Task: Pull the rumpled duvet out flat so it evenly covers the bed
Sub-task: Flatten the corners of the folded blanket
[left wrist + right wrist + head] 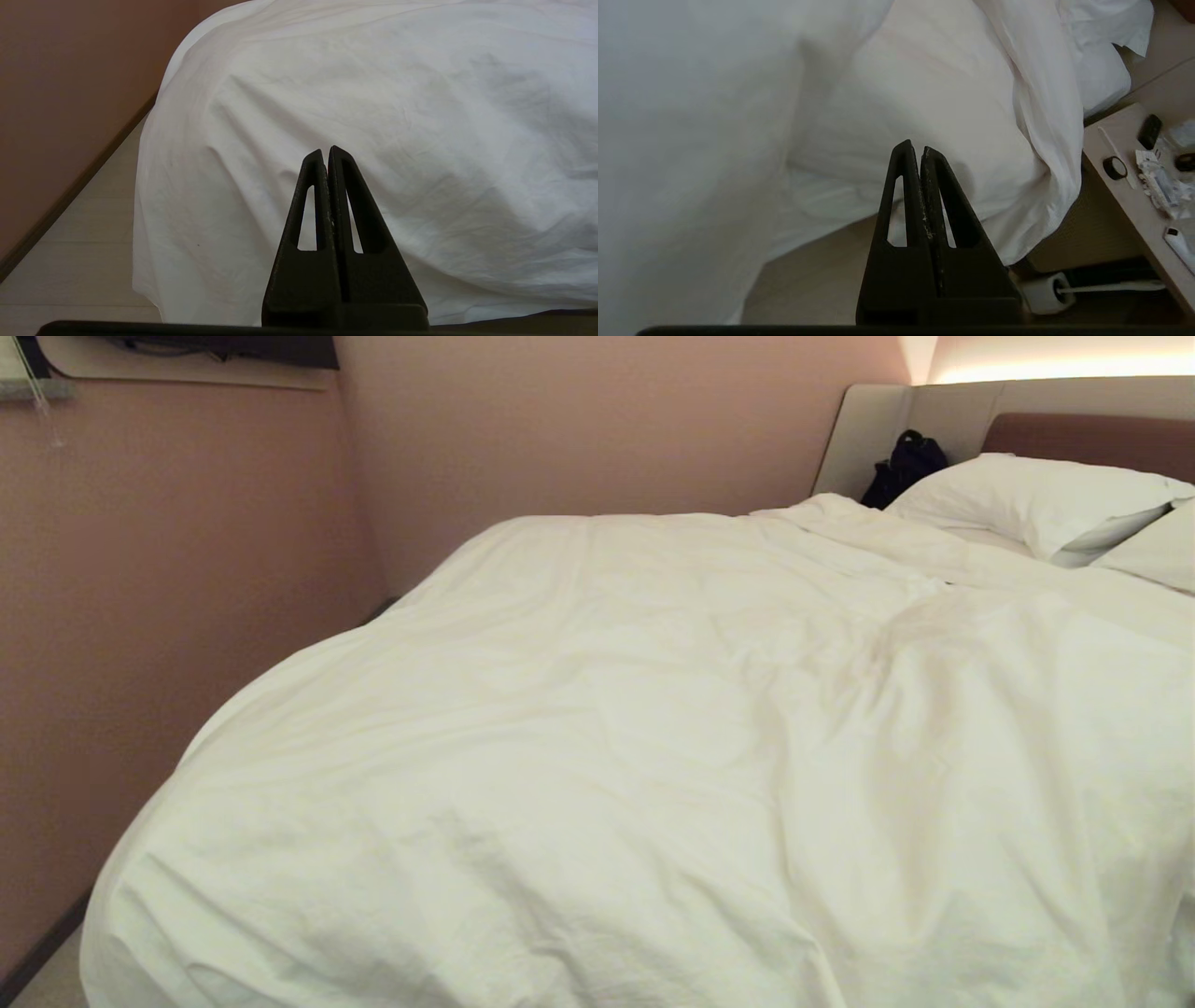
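The white duvet (653, 728) lies creased over the whole bed, whose padded headboard (1083, 434) shows at the far right. Neither arm appears in the head view. My left gripper (326, 150) is shut and empty, held just short of the duvet (397, 93) where it hangs over the near left corner of the bed. My right gripper (916, 145) is also shut and empty. It hovers beside the duvet's draped edge (1036, 140) along the bed's right side, with bare floor under it.
White pillows (1036, 495) and a black bag (904, 465) sit by the headboard. A pink wall (140, 616) runs close along the bed's left, leaving a narrow floor strip (84, 242). A bedside table (1125, 196) with small items and a white cylinder (1043, 291) are at the right.
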